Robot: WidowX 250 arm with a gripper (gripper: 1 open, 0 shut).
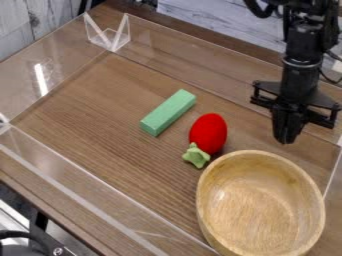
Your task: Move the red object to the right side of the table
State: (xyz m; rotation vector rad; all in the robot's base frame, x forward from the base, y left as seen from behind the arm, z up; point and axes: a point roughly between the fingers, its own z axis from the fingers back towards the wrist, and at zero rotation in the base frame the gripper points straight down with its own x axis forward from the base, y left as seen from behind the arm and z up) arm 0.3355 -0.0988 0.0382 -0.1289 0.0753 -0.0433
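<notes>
Near the middle of the frame, a light green rectangular block [168, 113] lying at a slant on the wood-grain tabletop [100, 115], with low clear walls along its edges. Just right of it and a little lower, the red strawberry-shaped toy [207, 134], green leafy cap pointing to the lower left, just beside the round wooden bowl [259, 208] at the lower right. At the upper right, above the bowl and apart from the toy, the black gripper [285, 134], impossible to tell whether released or clenched.
</notes>
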